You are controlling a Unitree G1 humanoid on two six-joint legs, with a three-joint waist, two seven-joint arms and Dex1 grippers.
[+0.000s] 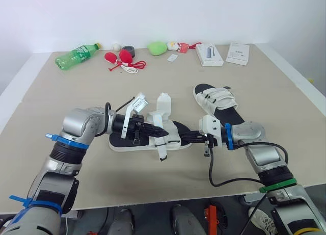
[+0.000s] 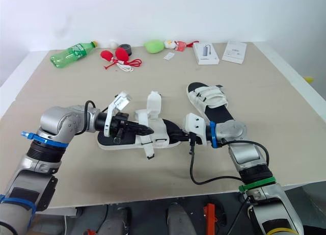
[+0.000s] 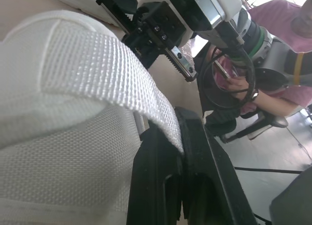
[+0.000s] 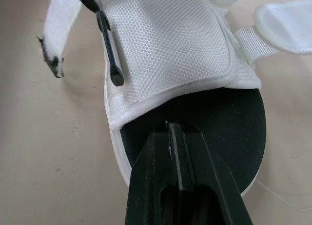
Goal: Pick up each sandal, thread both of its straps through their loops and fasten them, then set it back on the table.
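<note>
A white sandal with a black insole (image 1: 178,128) lies at the middle of the table (image 1: 61,97), its straps undone. One strap (image 1: 163,106) stands upright and another loose strap (image 1: 162,152) hangs off the near side. My left gripper (image 1: 158,132) reaches in from the left and is shut on the sandal's white webbing strap (image 3: 87,69). From the right, my right gripper (image 1: 185,138) comes in with its fingers shut, its tip resting on the black insole (image 4: 229,122) just below the white upper (image 4: 170,44). A second sandal (image 1: 216,100) with its straps laid across lies behind on the right.
Along the far edge are a green bottle (image 1: 76,55), red objects with a white cord (image 1: 119,57), a black roll (image 1: 128,50), a green object (image 1: 157,47) and two white boxes (image 1: 209,54). A person in pink (image 3: 282,20) sits on the near side of the table.
</note>
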